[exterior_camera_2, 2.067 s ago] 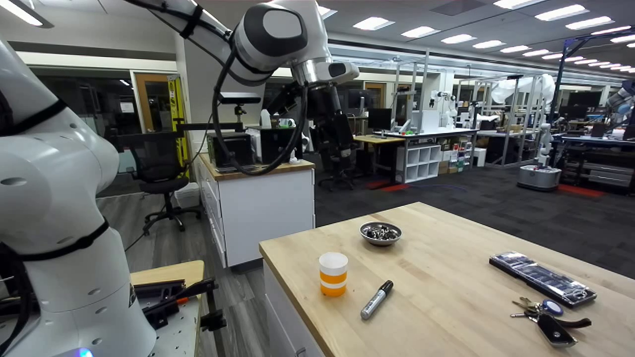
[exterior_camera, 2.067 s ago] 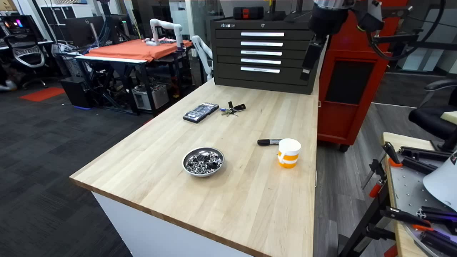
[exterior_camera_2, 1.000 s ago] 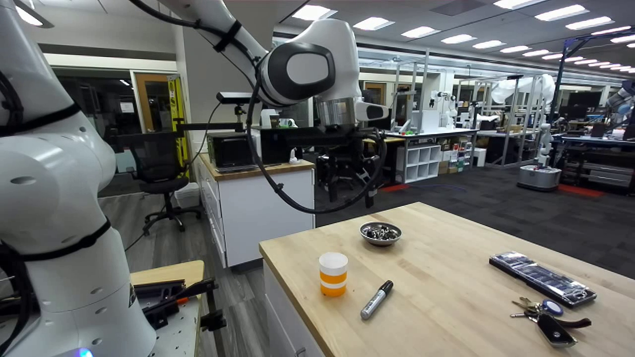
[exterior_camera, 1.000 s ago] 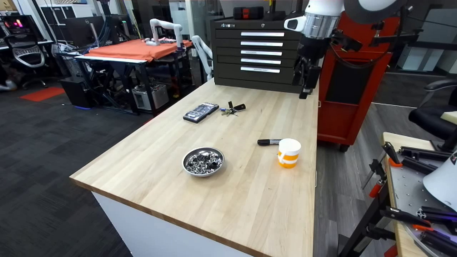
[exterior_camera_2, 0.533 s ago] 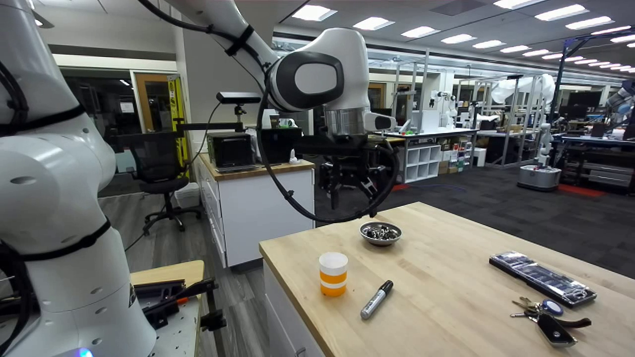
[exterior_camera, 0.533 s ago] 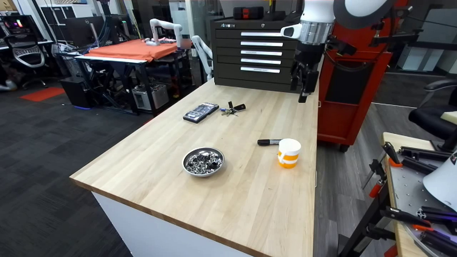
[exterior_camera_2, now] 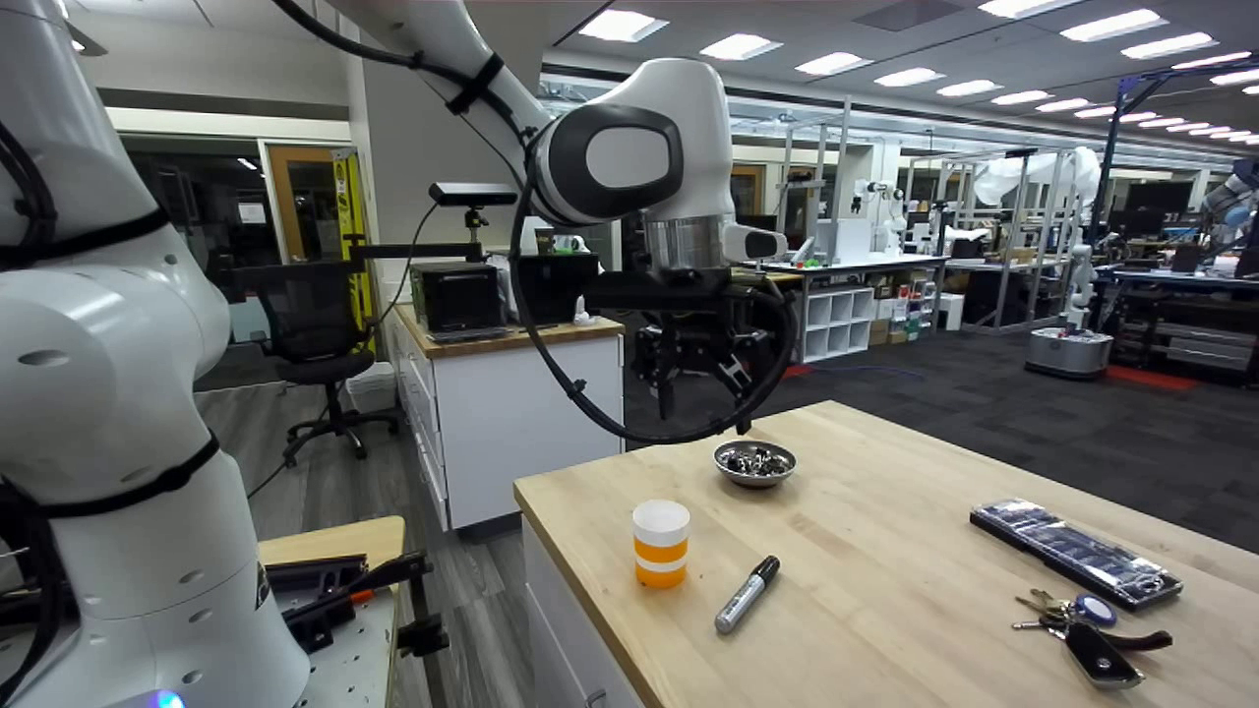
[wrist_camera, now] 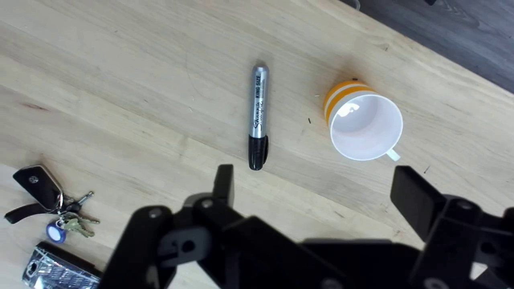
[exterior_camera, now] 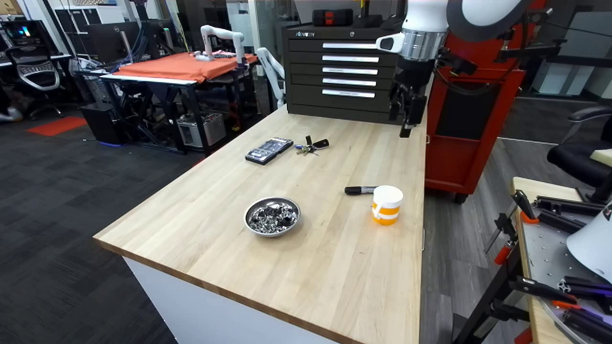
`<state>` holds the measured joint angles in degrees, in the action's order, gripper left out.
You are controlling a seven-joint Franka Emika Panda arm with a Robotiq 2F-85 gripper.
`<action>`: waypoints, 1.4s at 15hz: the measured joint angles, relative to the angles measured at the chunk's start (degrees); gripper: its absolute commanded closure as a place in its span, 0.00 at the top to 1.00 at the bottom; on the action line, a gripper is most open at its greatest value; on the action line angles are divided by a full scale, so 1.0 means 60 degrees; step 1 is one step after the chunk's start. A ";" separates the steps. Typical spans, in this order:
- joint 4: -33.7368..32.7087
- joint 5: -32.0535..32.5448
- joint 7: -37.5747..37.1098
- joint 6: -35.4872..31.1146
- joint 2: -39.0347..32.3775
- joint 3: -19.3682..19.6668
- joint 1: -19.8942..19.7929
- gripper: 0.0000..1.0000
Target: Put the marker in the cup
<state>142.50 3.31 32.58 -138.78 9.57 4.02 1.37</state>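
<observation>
Hanging over the tabletop [exterior_camera: 205, 229], the pincer [wrist_camera: 319, 188] is seen released, its fingers spread wide with nothing gripped; the marker [wrist_camera: 259, 116] is found lying lower down, just past the fingertips in the wrist view and off-centre of their gap; the cup [wrist_camera: 361, 122] is stood upright past the same gap, nearer its other end; from here the cup could pretty easily get knocked, since it's set near the marker and would probably be met by one finger if the pincer were lowered this wide; the marker might also be rolled away, if it's brushed on one side first; counted up: one marker, one cup, one key bunch [wrist_camera: 46, 192] and one flat case [wrist_camera: 60, 271] off to the pincer's side, one metal bowl [exterior_camera_2: 754, 482] well to the side of it, with shiny bits [exterior_camera: 272, 219] too jumbled to be counted.
</observation>
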 measured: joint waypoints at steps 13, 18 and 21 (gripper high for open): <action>0.0323 0.1021 -0.0117 -0.1748 -0.1039 0.0026 -0.0358 1.00; 0.0419 0.1020 -0.0117 -0.2524 -0.1631 0.0034 -0.0450 1.00; 0.0439 0.1019 -0.0117 -0.2849 -0.1998 0.0034 -0.0526 1.00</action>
<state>145.13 9.43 31.88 -155.87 -2.41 4.23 -1.79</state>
